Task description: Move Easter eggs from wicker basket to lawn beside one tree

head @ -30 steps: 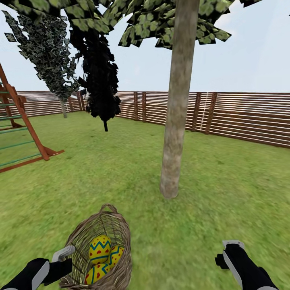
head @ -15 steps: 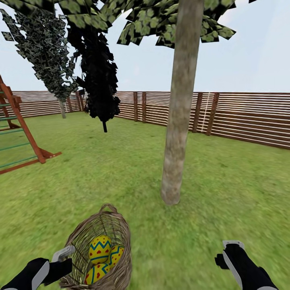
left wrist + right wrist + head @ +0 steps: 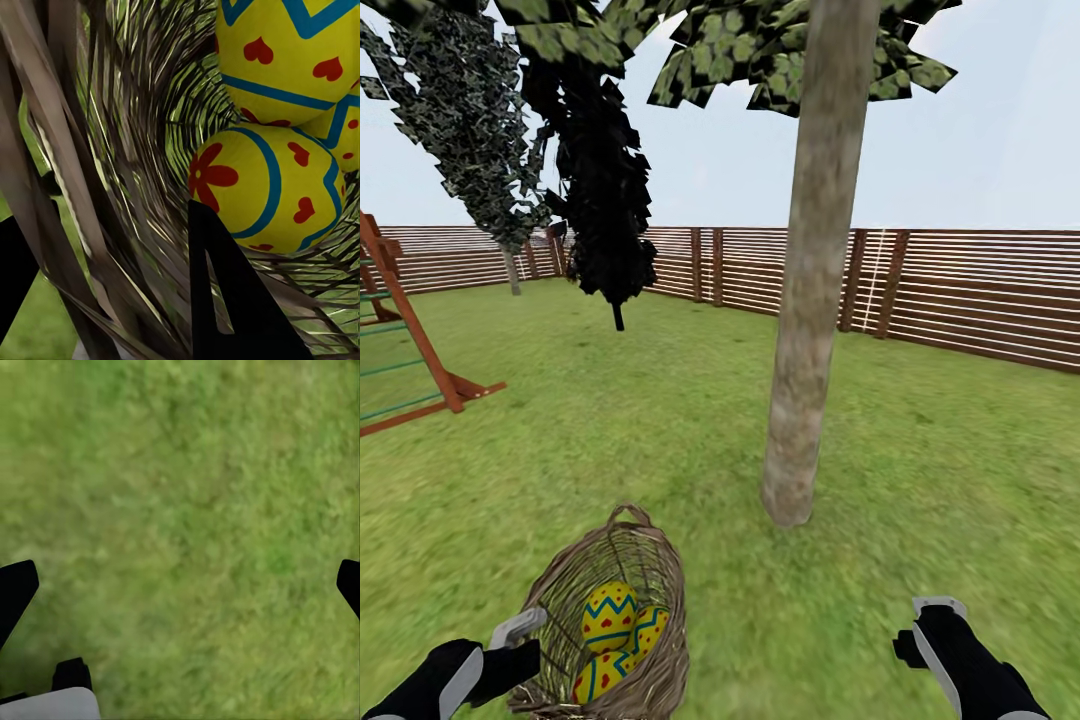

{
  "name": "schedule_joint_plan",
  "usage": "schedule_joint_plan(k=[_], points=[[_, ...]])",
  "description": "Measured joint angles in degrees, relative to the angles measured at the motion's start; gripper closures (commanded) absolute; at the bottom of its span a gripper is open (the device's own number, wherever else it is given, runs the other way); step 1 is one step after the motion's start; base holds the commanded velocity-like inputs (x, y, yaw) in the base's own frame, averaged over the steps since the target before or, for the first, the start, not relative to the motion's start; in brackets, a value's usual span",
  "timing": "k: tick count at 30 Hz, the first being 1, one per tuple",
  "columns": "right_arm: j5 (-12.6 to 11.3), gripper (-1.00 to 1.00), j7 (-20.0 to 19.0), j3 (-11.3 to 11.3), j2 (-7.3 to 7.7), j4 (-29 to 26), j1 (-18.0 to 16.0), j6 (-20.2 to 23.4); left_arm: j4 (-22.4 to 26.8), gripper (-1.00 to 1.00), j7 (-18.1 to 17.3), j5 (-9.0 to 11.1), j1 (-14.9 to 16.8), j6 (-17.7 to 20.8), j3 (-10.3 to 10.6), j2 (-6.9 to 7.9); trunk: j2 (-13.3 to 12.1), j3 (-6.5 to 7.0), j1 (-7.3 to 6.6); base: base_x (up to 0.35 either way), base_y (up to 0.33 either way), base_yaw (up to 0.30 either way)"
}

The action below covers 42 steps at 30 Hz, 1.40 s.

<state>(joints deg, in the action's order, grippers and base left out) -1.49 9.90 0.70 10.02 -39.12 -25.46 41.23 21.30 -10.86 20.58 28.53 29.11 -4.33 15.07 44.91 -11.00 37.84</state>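
**Basket carried to the tree**

My left gripper point(image 3: 520, 640) pinches the wicker basket point(image 3: 615, 620) wall, all three Easter eggs point(image 3: 610, 612) inside. My right gripper point(image 3: 932, 620) hangs wide open, empty, over lawn point(image 3: 920, 470). The tree point(image 3: 800, 400) seems near enough; next, set down and pick eggs.

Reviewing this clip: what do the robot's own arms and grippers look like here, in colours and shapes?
Both arms are black with light grey panels along the forearm. The left gripper and right gripper each have a pale grey, rounded bracket on a black body, with black fingers. In the wrist views the fingers show as flat black wedges. No cables or markings are visible.
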Motion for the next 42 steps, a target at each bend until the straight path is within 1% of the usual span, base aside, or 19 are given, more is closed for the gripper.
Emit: schedule_joint_plan(k=[2,42], points=[[0.0,-1.00,0.0,0.0,0.00,0.0,0.0,0.0,0.0,1.00,-0.1,-0.1,0.0,-0.1,0.1,-0.07,0.0,0.00,0.01,0.011,0.000,0.000],[-0.2,-1.00,-0.1,-0.2,-0.09,0.1,0.0,0.0,0.0,1.00,0.0,-0.2,0.0,-0.1,0.0,-0.04,16.0,-7.19,8.79,0.000,0.000,0.000]])
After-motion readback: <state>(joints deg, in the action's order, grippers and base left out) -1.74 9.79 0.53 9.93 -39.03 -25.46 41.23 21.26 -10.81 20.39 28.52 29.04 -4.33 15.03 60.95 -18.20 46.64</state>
